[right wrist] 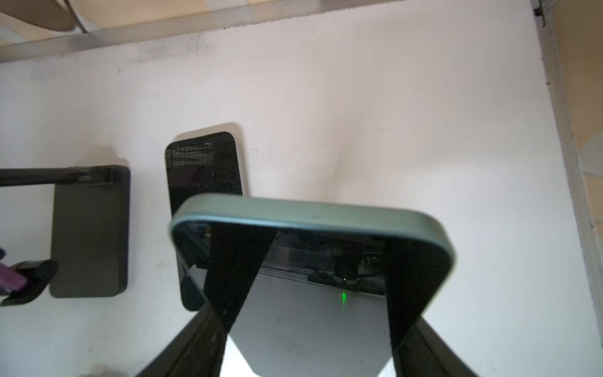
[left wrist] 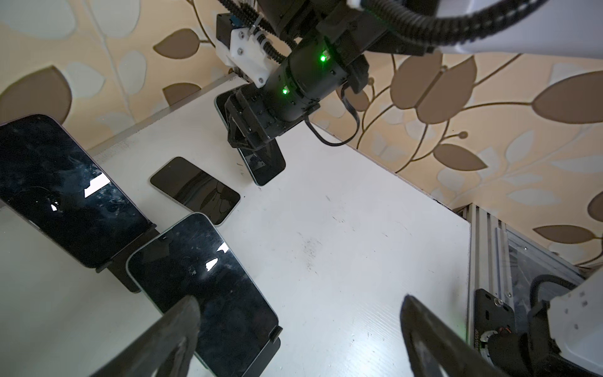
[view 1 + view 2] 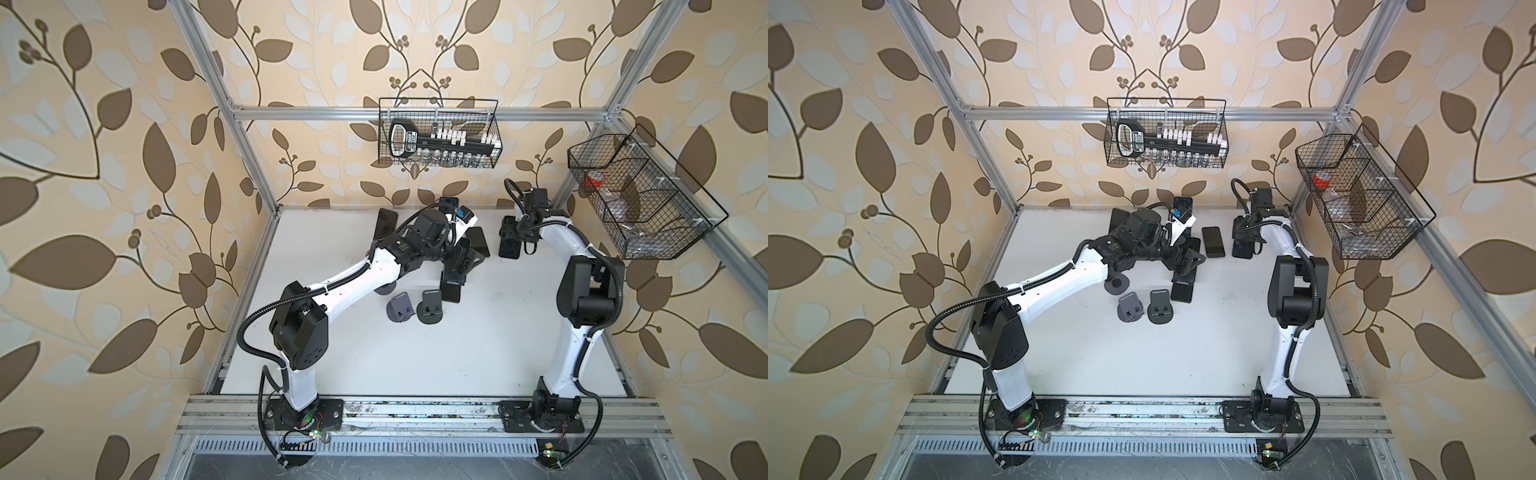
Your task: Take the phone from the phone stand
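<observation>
Right gripper (image 1: 319, 248) clamps a phone (image 1: 313, 215) at the far right, tilted, its low end seemingly on the table (image 2: 342, 228) (lay it flat before releasing). Left gripper (image 2: 300, 313), open, hovers over the middle phone (image 2: 202, 277) in its stand (image 2: 274, 346).

We see a white table (image 3: 415, 353), black-screened phones (image 2: 195, 191), dark grey stands (image 3: 432, 307), beige wallpaper (image 3: 104, 208) with a brown leaf pattern, black wire baskets (image 3: 384, 129), white-and-black arms (image 3: 345, 278), and one phone (image 1: 310, 212) with a pale green rim.
</observation>
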